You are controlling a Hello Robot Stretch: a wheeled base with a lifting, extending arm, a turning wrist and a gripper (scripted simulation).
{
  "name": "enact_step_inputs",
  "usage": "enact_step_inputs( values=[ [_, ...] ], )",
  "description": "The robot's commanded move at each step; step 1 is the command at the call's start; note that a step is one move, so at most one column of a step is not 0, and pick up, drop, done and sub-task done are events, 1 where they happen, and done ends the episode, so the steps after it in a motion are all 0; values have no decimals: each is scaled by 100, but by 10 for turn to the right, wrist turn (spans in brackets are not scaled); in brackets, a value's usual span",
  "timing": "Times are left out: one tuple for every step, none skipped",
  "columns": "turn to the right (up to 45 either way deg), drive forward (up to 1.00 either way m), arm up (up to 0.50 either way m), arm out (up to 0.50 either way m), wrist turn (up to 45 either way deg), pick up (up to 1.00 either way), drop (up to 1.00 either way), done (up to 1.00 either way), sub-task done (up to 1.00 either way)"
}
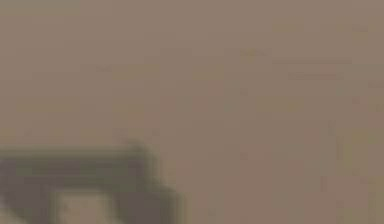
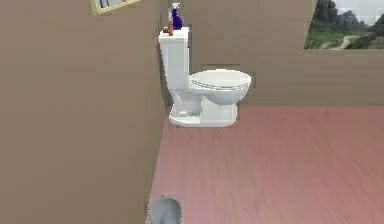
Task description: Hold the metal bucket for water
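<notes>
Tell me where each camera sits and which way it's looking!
Forward view: sits on the robot, looking ahead and a bit down, facing a brown wall up close.
Arm side view: fixed on the robot's body, looking out sideways across a pink floor to a white toilet; a grey round thing, maybe the bucket, sits at the bottom edge.
Shared: probably the same brown wall, which stands on the arm side view's left.

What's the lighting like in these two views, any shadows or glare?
Forward view: flat light on a brown wall, a grey shadow at its lower left. Arm side view: soft even light, no glare on the white ceramic toilet or pink floor.
</notes>
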Motion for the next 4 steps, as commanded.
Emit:
enact_step_inputs(
  values=[
    [0, 0, 28, 0, 0, 0, 0, 0, 0],
    [0, 0, 0, 44, 0, 0, 0, 0, 0],
    [0, 0, 0, 0, 450, 0, 0, 0, 0],
    [0, 0, 0, 0, 450, 0, 0, 0, 0]
  ],
)
